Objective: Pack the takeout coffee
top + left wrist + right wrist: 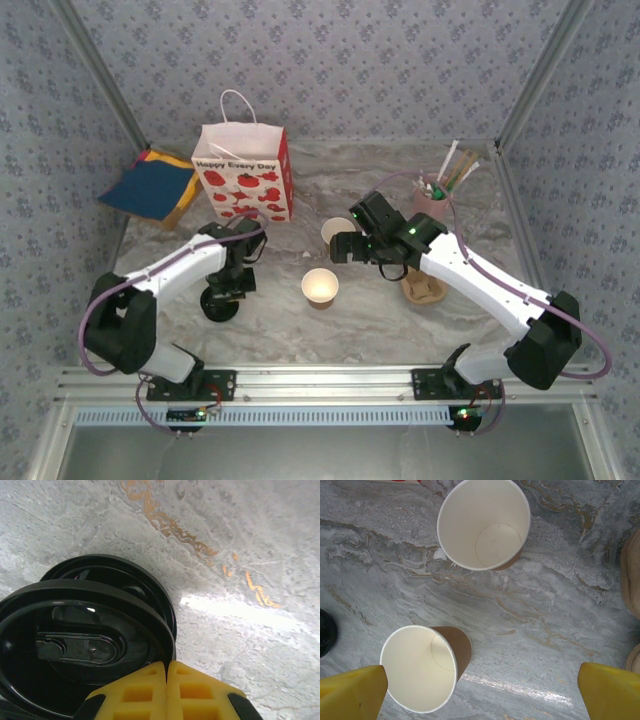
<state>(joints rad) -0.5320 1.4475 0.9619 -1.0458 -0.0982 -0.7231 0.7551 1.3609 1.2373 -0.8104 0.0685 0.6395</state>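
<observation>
- The left claw [166, 672] is showing its jaws pressed together, seemingly nipping the rim of the top lid [75, 640], which is lying over a second lid [125, 575] on the counter [250, 555].
- The right claw [482, 672] is hanging wide open and empty above the near cup [417, 667] and the far cup [482, 522], which are standing apart mid-counter in front of the paper bag [245, 172].
- Lidding is probably getting under way. The next move is calling for the lid to be carried level over one mouth and pressed on, with the right claw steadying that cup.
- Both cups are standing upright, mouths pointing up and long axes vertical.
</observation>
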